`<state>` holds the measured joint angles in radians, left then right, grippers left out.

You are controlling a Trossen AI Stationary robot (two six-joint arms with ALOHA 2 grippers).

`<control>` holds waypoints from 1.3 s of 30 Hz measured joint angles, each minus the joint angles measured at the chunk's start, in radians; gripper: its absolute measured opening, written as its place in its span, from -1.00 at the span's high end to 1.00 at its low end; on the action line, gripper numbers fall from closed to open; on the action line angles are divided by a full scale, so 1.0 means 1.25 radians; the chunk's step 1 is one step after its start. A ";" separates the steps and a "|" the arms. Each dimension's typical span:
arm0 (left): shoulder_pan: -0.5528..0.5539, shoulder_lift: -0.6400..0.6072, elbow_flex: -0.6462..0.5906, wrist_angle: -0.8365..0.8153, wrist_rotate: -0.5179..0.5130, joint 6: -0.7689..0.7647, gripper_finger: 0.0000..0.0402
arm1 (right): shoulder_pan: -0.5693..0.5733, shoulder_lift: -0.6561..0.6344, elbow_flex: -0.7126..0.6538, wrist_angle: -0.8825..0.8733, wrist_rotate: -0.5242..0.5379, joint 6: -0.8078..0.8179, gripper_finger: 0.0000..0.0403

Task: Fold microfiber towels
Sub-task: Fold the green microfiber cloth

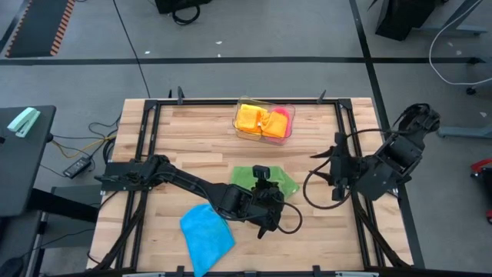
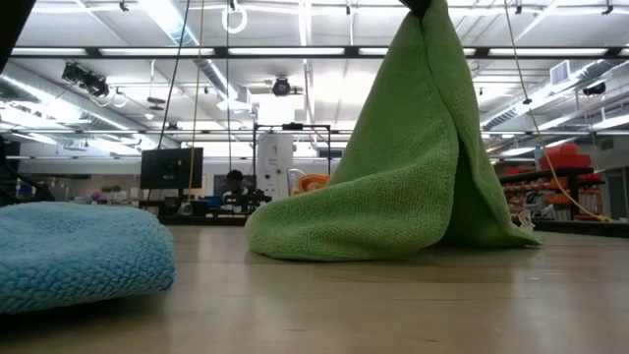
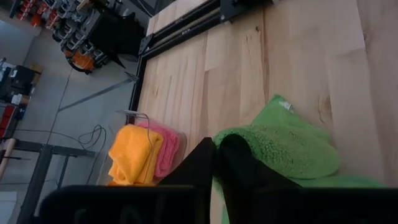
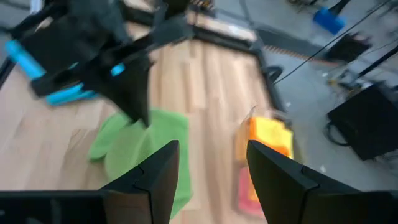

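A green microfiber towel [image 1: 283,181] lies at mid-table, and my left gripper [image 1: 262,177] is shut on it. In the low view the green towel [image 2: 413,177] rises like a tent, with its lower edges resting on the wood. A blue towel [image 1: 206,231] lies bunched near the front edge, also seen in the low view [image 2: 79,256]. Orange [image 1: 250,119] and pink [image 1: 281,123] towels sit in a clear tray [image 1: 264,137] at the far edge. My right gripper [image 1: 327,168] hangs open over the table's right side, with nothing between its fingers [image 4: 158,177]. My left gripper pinches a raised part of the green towel [image 3: 244,142] between its two shut fingers [image 3: 205,165]; one layer or several, I cannot tell. The fingers slant down toward the far edge. The towel's peak [image 2: 429,20] hangs from them, and its lower edges rest on the table.
A black metal frame [image 1: 154,115] runs around the wooden top. Bare wood [image 1: 192,138] lies between the tray and the green towel and at the front right. Cables loop beside the right arm [image 1: 311,188].
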<state>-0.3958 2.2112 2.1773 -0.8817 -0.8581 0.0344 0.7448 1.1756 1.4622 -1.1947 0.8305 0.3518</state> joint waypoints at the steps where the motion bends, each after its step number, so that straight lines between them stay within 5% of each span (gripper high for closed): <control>1: 0.000 0.000 0.000 -0.007 0.000 0.000 0.82 | 0.000 0.000 -0.005 -0.005 -0.017 0.006 0.02; 9: 0.000 0.000 0.000 -0.049 0.000 -0.019 0.96 | 0.032 0.000 -0.010 -0.077 -0.156 0.053 0.02; 18: 0.000 0.000 0.000 -0.055 0.000 -0.025 0.83 | 0.053 0.000 -0.010 -0.165 -0.335 0.203 0.02; 30: 0.000 0.000 0.000 -0.060 0.000 -0.026 0.90 | 0.052 0.000 -0.011 -0.246 -0.594 0.324 0.02; 39: 0.000 0.000 0.000 -0.067 0.000 -0.040 0.92 | 0.052 -0.001 -0.066 -0.246 -0.608 0.388 0.19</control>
<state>-0.3962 2.2112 2.1773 -0.9652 -0.8581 -0.0154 0.8104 1.1748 1.3801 -1.5017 0.0704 0.8368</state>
